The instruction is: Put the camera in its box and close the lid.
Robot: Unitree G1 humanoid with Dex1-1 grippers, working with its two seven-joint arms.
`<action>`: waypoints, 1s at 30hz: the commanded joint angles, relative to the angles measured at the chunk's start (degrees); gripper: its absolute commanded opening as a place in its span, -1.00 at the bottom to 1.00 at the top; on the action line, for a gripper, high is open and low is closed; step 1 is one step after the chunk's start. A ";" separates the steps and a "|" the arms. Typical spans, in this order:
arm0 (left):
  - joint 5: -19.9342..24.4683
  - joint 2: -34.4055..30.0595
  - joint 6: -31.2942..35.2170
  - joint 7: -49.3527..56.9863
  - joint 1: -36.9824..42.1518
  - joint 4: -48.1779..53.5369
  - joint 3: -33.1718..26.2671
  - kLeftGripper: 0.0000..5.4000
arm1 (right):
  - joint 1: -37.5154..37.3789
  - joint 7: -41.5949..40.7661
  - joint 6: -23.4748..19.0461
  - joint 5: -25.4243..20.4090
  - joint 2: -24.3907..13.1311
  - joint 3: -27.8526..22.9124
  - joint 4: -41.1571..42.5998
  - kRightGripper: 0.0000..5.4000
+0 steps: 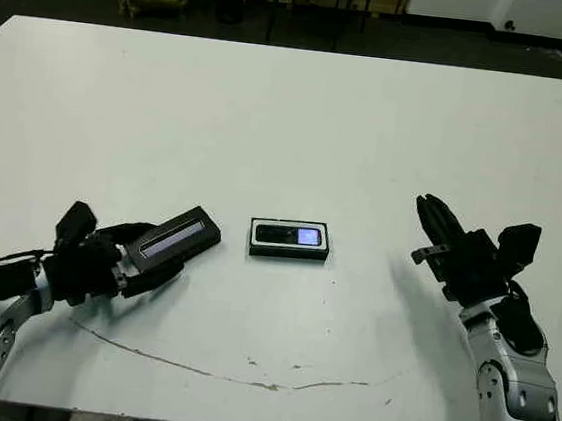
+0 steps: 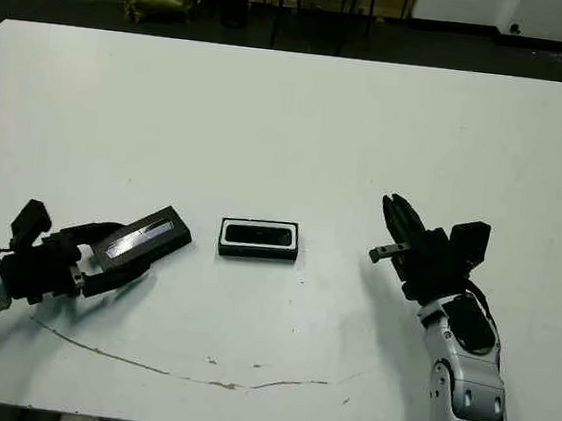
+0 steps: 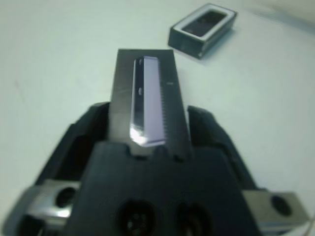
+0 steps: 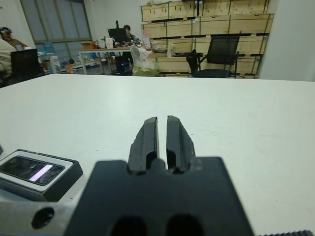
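Black and slim, the camera [image 1: 289,236] is already lying flat inside the box [image 1: 289,253], with its pale window showing near one end. The box is sitting on the white table [image 1: 291,111], so the box is the landmark. To the robot's left of the box, close by but not touching it, the lid [image 1: 172,238] is being held in the left gripper [image 3: 147,125], whose two fingers are pressing on the lid's long sides, with the shiny grey stripe facing up. The lid is pointing at a slant toward the box. To the robot's right of the box, well apart, the right gripper [image 4: 161,140] is hanging above the table with its fingers nearly together and nothing in them. The step now looks like bringing the lid over the box. To do it well, the left arm should be turning the lid until its long sides line up with the box, keeping it level, then lowering it straight down gently so the box is not getting pushed away.
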State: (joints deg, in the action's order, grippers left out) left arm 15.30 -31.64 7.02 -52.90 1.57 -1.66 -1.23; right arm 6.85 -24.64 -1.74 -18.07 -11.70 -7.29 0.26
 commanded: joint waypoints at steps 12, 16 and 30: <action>-5.10 -1.01 -16.78 -5.76 3.84 -14.11 2.88 -0.02 | -0.53 0.27 1.57 1.05 -0.39 0.09 -1.05 -1.00; -3.42 -1.05 -12.32 -4.22 3.67 -13.28 2.24 -0.02 | -0.38 -0.69 2.35 0.31 -0.29 -0.01 -1.95 -1.00; -1.53 -7.70 -1.30 -13.07 25.96 -15.50 2.24 -0.02 | -0.24 -0.88 3.19 0.67 0.07 0.61 -3.45 -1.00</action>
State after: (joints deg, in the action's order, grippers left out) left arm 14.30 -38.76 5.88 -63.79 24.83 -15.45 -0.52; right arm 6.91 -25.56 1.27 -17.91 -11.53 -6.74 -2.26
